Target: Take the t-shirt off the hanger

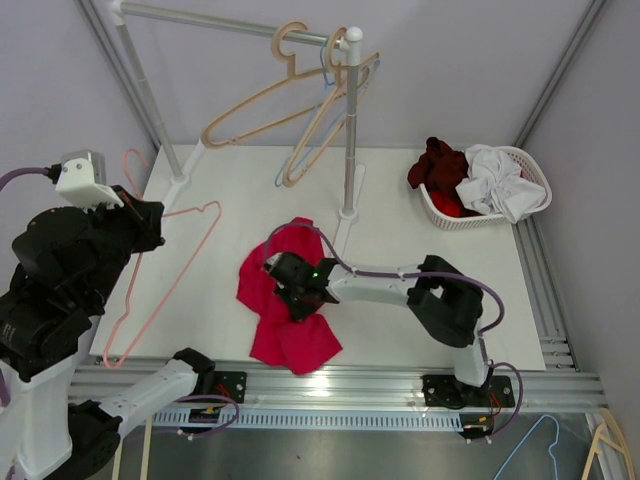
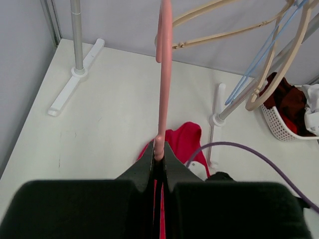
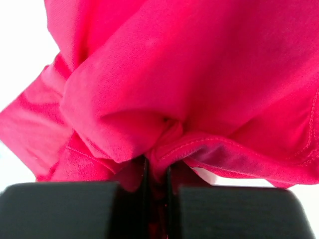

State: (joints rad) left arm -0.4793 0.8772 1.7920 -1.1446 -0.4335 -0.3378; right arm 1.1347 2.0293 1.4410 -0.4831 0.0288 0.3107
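Observation:
A crumpled red t-shirt (image 1: 292,342) lies on the white table (image 1: 400,200), in front of the rack's right post. My right gripper (image 1: 292,292) rests low on it and is shut on a fold of the red cloth (image 3: 174,74), which fills the right wrist view above the gripper (image 3: 157,169). Off to the left, my left gripper (image 1: 150,215) is shut on a thin pink hanger (image 1: 165,285). That hanger hangs bare over the table's left side, apart from the shirt. In the left wrist view the pink hanger (image 2: 163,74) rises straight out of the shut gripper (image 2: 158,152).
A clothes rack (image 1: 349,130) stands at the back with several tan and blue hangers (image 1: 300,105) on its bar. A white basket (image 1: 485,215) of dark red and white clothes sits at the back right. More hangers (image 1: 560,450) lie below the table's near right edge.

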